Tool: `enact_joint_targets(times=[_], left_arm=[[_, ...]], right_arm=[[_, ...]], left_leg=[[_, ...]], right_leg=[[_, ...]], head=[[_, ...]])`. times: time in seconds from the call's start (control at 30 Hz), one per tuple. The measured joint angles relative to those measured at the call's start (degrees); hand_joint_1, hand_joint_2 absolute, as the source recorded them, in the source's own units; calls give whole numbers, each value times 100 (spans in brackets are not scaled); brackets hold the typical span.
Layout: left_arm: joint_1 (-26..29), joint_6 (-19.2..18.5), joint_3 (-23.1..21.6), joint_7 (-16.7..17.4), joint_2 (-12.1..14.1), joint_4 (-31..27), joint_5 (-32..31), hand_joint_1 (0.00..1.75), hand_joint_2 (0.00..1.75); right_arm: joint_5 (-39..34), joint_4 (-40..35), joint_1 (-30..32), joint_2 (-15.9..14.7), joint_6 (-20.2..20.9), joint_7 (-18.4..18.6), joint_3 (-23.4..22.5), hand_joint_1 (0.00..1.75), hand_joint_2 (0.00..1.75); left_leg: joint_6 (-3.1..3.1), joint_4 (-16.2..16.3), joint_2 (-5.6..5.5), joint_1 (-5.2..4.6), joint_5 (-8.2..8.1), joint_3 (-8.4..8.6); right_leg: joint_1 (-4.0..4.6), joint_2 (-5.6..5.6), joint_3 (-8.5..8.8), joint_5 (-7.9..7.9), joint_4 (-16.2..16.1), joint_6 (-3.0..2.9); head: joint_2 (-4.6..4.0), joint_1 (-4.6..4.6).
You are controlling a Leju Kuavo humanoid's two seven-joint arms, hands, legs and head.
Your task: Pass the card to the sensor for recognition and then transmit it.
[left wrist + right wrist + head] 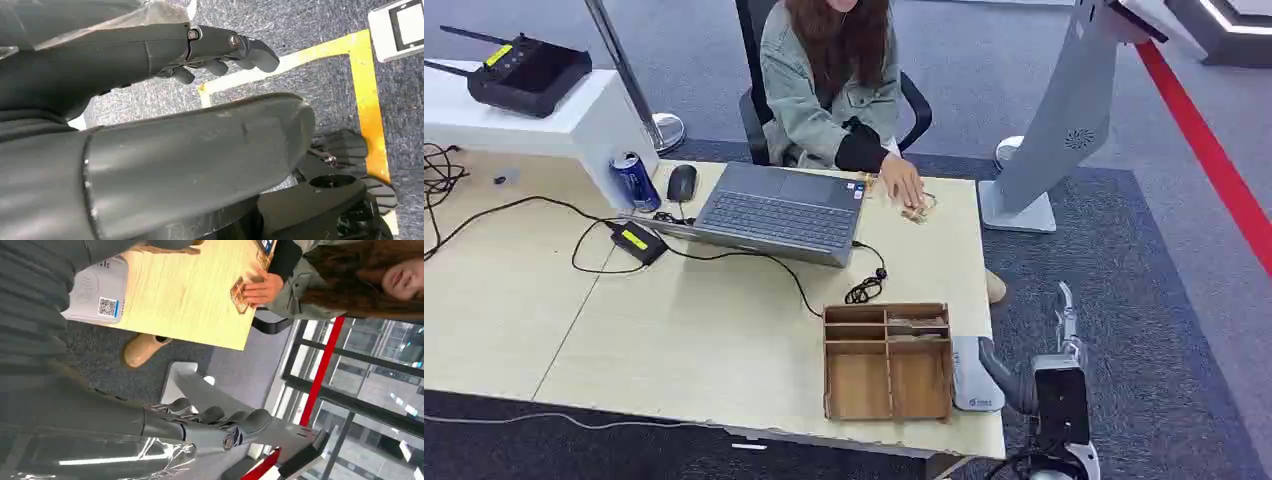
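My right hand (1046, 372) hangs empty, fingers loosely apart, beside the worktop (724, 330) near the sensor (976, 375), since the person's hand (904, 185) covers the card (918, 210); my left hand (220, 50) is empty too, fingers lightly curled.

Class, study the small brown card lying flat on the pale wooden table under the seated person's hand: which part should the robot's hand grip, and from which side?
Probably the brown card's uncovered edge nearest the robot, pinched thinly by the right hand coming from the table's right side: it lies flat, and the person's hand covers its far part.
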Motion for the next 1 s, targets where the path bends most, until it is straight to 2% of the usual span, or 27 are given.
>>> enact_joint_targets(times=[0.63,0.83,1.0], left_arm=[[0,-7,50,0,0,0,-4,0,0],[0,-31,50,0,2,0,-107,0,0],[1,-42,50,0,2,0,-118,0,0]], right_arm=[[77,-33,0,11,-17,20,0,0,175],[542,-494,-88,-61,-11,485,37,0,175],[583,-756,-96,-109,-11,527,61,0,175]], left_leg=[[0,0,0,0,0,-2],[0,0,0,0,0,0],[0,0,0,0,0,-2]], right_leg=[[0,0,0,0,0,0],[0,0,1,0,0,0],[0,0,1,0,0,0]], head=[[0,0],[0,0],[0,2]])
